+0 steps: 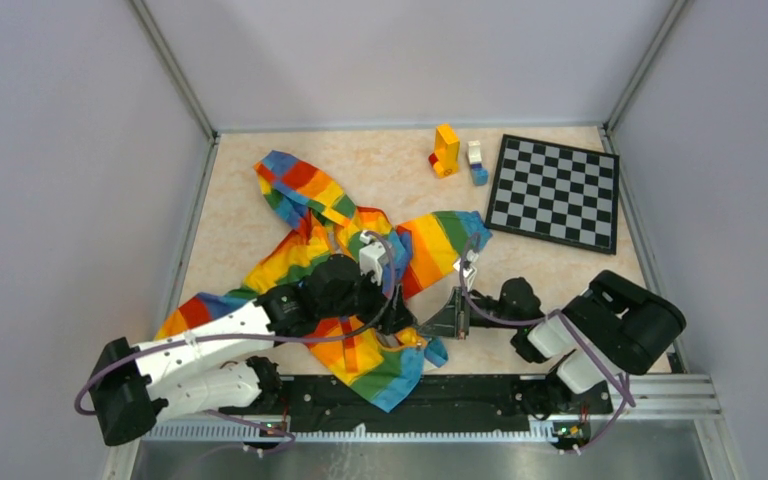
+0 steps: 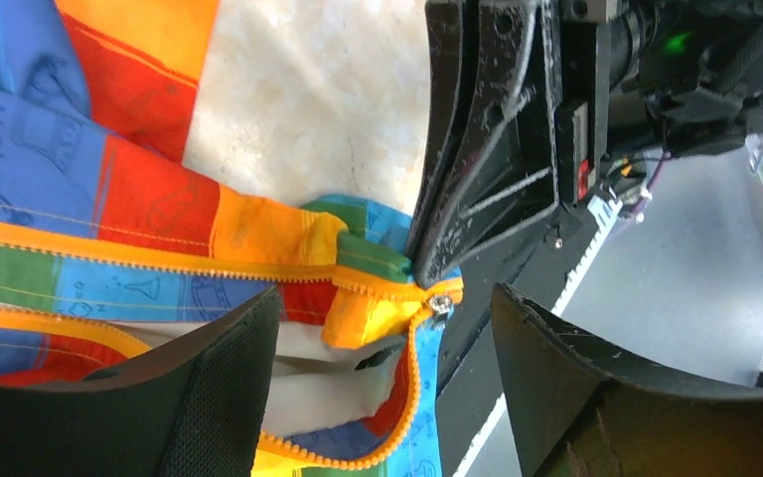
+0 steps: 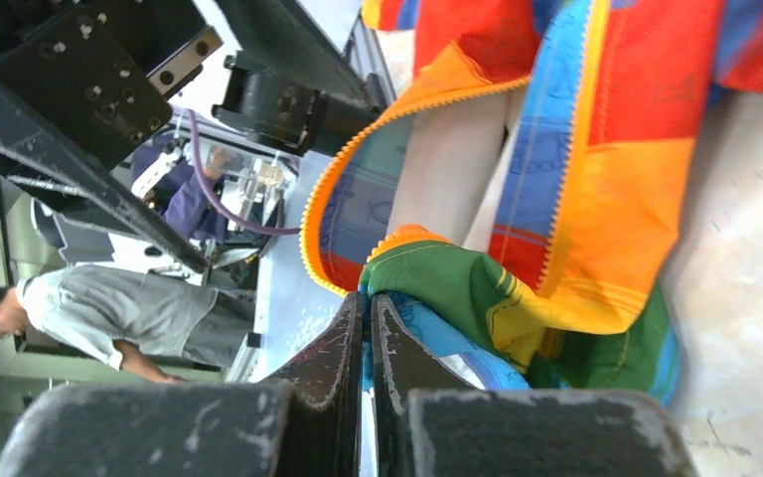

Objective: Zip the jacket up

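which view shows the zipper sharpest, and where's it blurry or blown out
left wrist: zipper crisp, far right edge blown out; right wrist: jacket sharp, own fingers dark, slightly soft; top external: evenly lit, soft shadows, zipper too small

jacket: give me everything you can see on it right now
The jacket is soft printed fabric in rainbow stripes (red, orange, yellow, green, blue), hooded, long-sleeved, lying crumpled on the table. Its orange zipper looks open near the hem: the toothed edges gape over pale lining, a small metal piece at the lower end. The right gripper is shut on the hem corner; the left gripper stands open astride the zipper end.
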Available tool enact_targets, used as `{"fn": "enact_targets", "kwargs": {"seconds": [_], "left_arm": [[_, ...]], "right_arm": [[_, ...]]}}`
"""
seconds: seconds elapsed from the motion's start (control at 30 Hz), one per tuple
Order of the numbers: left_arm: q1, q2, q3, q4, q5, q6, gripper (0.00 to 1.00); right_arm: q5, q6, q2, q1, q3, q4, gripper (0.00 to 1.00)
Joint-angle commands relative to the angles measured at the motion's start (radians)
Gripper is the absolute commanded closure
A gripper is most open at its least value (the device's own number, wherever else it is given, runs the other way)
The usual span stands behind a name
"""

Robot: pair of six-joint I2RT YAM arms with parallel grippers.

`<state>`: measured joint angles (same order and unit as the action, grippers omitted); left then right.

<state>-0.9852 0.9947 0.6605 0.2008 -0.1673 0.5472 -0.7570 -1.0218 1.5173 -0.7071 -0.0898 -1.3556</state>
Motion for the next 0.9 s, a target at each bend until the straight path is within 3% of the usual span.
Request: {"fn": "enact_targets", "kwargs": {"seconds": [0.0,0.37,0.73,0.87], "left_arm": [[0.018,0.015,-0.034,-0.059,-0.133,-0.026,0.2],[0.094,0.169,-0.08,-0.166,-0.277,-0.055,0.24],[0.127,0.299,-0.083,-0.282,-0.358,-0.092,0.28],[0.143,0.351,-0.092,-0.354,-0.439,-0.089,0.36]], "right_arm": [[0.026,0.034,-0.061,0.011,-0.023,0.163,1.0],[0.07,0.179,-0.227,0.011,-0.119,0.633,1.0],[0.066,0.212,-0.244,0.011,-0.136,0.691,1.0],[0.061,0.219,-0.248,0.011,-0.136,0.69,1.0]]}}
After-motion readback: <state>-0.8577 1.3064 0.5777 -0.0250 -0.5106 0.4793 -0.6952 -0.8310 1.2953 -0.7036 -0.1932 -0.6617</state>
